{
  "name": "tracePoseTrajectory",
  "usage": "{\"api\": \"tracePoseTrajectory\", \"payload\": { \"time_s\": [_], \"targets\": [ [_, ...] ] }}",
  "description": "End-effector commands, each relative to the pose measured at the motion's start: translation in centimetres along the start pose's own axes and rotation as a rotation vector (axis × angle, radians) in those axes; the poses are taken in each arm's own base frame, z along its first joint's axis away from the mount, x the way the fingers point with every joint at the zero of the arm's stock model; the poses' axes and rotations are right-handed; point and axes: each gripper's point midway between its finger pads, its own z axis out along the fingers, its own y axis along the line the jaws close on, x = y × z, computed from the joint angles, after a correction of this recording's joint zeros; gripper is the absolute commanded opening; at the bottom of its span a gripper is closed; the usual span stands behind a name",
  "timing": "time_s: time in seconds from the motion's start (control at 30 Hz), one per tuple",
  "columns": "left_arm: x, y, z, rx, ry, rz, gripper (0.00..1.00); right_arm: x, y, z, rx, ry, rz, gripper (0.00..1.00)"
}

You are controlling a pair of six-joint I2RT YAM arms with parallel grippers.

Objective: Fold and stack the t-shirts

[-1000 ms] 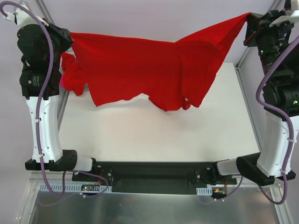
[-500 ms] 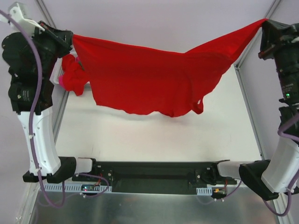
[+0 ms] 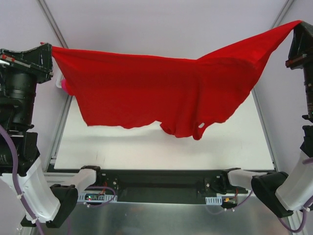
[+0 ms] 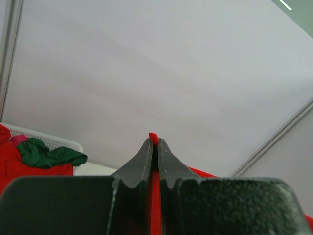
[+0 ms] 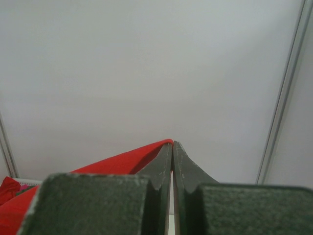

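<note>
Red t-shirt (image 3: 146,93), plain, taut, airborne

No writing, label, brand, number or sign can be read in any view. The red t-shirt (image 3: 146,93) shows only plain cloth on the side facing the overhead camera. The small circuit board (image 3: 93,197) by the arm bases is too small for any marking on it to be made out.
</note>
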Motion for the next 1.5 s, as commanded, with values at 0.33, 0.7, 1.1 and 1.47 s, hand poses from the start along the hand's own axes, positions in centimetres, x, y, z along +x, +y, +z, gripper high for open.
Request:
{"api": "tracePoseTrajectory", "payload": {
  "time_s": [0.33, 0.7, 1.1, 1.47],
  "targets": [
    [-6.7, -4.0, -7.4, 0.12, -0.196, -0.017, 0.0, -8.2, -0.8, -10.1, -0.004, -0.206, -0.022, 0.01],
    [-5.0, 0.6, -3.3, -0.093, -0.158, 0.069, 0.0, -4.0, -0.8, -4.8, 0.025, -0.106, -0.064, 0.01],
    [8.1, 9.0, 9.5, -0.303, 0.168, 0.095, 0.0, 9.5, -2.0, 5.1, 0.063, 0.178, -0.146, 0.01],
    [17.5, 14.2, 16.8, -0.333, 0.276, 0.122, 0.0, 21.3, -0.7, 14.5, 0.002, 0.312, -0.119, 0.01]
  ]
}}
